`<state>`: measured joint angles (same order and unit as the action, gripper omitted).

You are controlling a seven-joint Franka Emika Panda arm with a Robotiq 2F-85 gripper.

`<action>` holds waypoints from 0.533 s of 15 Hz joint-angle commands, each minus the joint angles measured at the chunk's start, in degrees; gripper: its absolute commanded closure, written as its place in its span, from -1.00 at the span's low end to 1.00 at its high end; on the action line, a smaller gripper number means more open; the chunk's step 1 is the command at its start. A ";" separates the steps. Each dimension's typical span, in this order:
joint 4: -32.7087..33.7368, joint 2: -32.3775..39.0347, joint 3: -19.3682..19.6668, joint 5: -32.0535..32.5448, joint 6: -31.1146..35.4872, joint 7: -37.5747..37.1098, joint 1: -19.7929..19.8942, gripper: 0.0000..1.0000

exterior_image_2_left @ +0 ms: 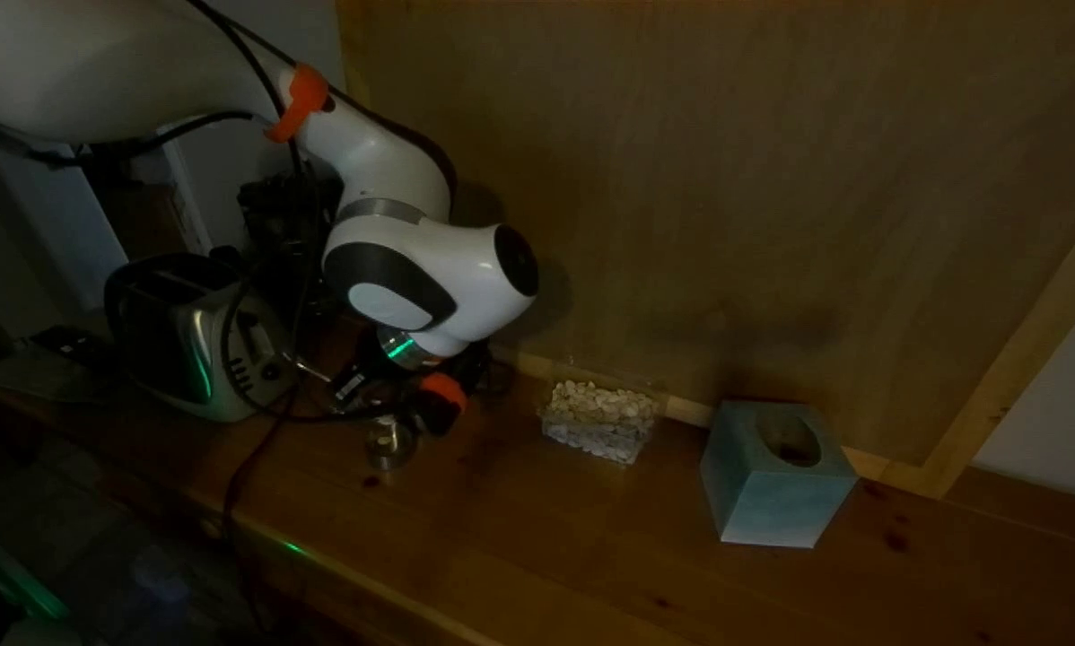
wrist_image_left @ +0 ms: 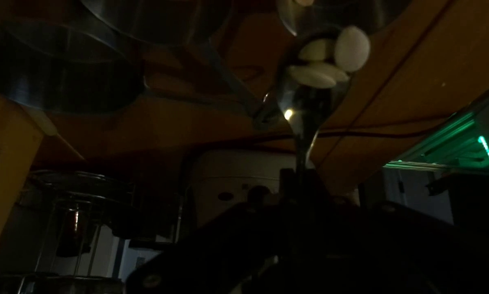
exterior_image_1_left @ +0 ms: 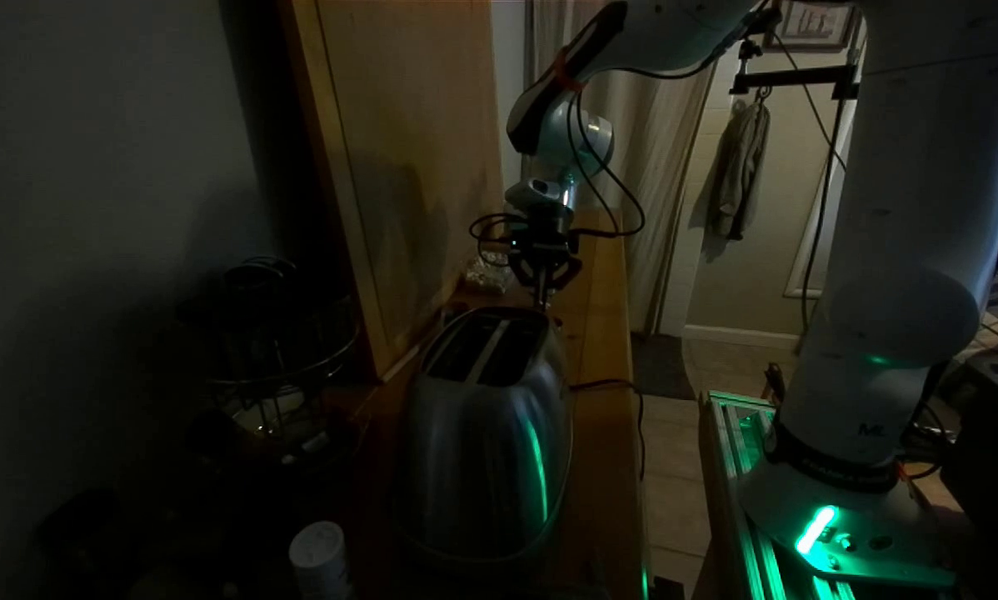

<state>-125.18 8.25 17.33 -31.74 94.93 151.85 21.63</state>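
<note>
The hand (wrist_image_left: 298, 178) was clenched on the handle of a spoon (wrist_image_left: 310, 104); steadying it well seemed to call for slow, level moves, since one pale piece (wrist_image_left: 352, 49) sat at the bowl's edge; the spoon jutted ahead of the hand, its bowl near a metal vessel (wrist_image_left: 381, 13).
</note>
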 commanded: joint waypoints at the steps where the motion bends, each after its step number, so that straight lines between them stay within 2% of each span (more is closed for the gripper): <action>1: 2.35 2.14 0.30 -1.52 -3.50 2.75 1.34 0.96; 8: 3.97 4.09 -0.01 -1.91 -6.10 5.81 2.24 0.96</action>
<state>-123.46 10.61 17.48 -32.28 91.28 155.28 23.15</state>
